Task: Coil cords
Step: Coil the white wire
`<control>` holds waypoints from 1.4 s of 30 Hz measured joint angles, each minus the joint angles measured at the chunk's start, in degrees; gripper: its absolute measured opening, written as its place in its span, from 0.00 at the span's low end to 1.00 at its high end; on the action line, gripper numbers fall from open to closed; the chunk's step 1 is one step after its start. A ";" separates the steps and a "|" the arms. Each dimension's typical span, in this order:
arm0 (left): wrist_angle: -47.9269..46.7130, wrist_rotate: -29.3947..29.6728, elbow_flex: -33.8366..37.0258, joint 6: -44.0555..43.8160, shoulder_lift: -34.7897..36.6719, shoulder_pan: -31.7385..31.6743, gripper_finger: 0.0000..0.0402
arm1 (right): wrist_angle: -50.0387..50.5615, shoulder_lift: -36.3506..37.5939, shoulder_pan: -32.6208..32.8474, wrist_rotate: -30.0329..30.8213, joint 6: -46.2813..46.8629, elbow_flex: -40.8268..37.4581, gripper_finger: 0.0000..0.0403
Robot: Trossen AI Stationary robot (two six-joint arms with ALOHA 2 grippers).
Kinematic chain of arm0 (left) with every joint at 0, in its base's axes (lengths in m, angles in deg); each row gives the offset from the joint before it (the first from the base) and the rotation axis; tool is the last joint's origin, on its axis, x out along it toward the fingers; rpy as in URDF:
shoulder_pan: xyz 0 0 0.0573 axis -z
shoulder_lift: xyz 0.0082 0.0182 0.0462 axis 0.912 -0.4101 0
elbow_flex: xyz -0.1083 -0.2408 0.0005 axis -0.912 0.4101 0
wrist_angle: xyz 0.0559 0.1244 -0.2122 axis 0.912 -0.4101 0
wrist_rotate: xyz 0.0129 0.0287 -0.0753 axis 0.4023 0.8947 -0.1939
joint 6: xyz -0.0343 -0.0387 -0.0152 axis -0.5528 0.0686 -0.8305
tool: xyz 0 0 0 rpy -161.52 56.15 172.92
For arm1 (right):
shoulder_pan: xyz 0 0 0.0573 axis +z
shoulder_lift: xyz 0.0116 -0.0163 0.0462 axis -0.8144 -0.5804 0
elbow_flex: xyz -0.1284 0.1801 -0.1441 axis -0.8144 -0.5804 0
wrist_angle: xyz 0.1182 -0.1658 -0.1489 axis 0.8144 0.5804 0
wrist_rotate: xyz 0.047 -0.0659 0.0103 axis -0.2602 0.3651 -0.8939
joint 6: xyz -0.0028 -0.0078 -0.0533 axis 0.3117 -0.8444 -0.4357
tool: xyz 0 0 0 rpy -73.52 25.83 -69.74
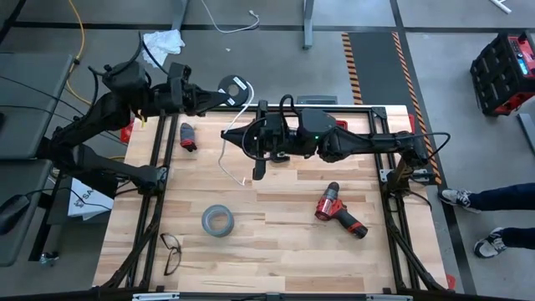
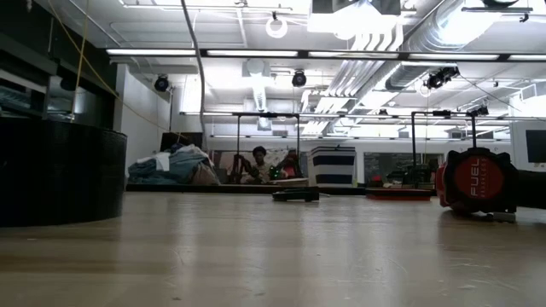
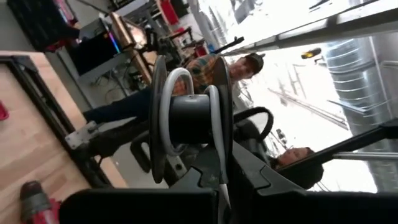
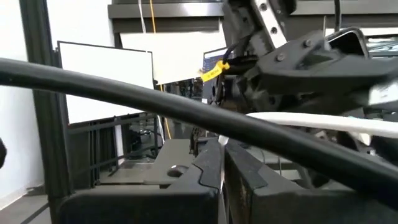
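Observation:
The small black spool (image 1: 235, 86) is held up over the table's far edge, with my left gripper (image 1: 219, 94) shut on it. In the left wrist view the spool (image 3: 186, 118) carries a few turns of the thin white cord (image 3: 171, 93). From the spool the cord (image 1: 241, 107) runs to my right gripper (image 1: 228, 134), which is shut on it above the table's middle. Below that gripper the cord curves down, and its free end (image 1: 246, 180) hangs well above the tabletop. Neither gripper shows in the low view. My left gripper pinches the rim of one spool flange (image 3: 222, 155) between its two fingers (image 3: 199, 180). It comes level from the table's left, and the spool is lifted clear of the table. My right gripper pinches the white cord (image 4: 219, 140) between its two shut fingers (image 4: 208, 168), coming about level from the table's right. The cord (image 4: 323, 121) runs on toward the spool, and its tail hangs slack below.
A grey tape roll (image 1: 216, 220), a red drill (image 1: 338, 209), a pair of glasses (image 1: 170, 251) and a small dark red item (image 1: 187, 136) lie on the wooden table (image 1: 276, 259). A person (image 3: 224, 68) sits beyond the table, and a person's feet (image 1: 468, 201) are at its right.

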 joint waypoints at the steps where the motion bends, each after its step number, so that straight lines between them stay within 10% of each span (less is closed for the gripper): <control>1: 0.61 0.08 0.00 -0.13 -0.04 -0.23 0.00 | 0.08 0.00 0.00 -0.15 0.00 0.00 0.00; 32: 11.19 -17.63 0.02 -14.28 -4.79 1.65 0.00 | -1.53 -1.97 -0.85 -2.61 -2.62 0.02 0.00; 42: 9.72 -10.49 0.00 -6.39 -2.82 1.20 0.00 | -2.86 -2.27 -0.73 -6.18 -1.24 0.02 0.00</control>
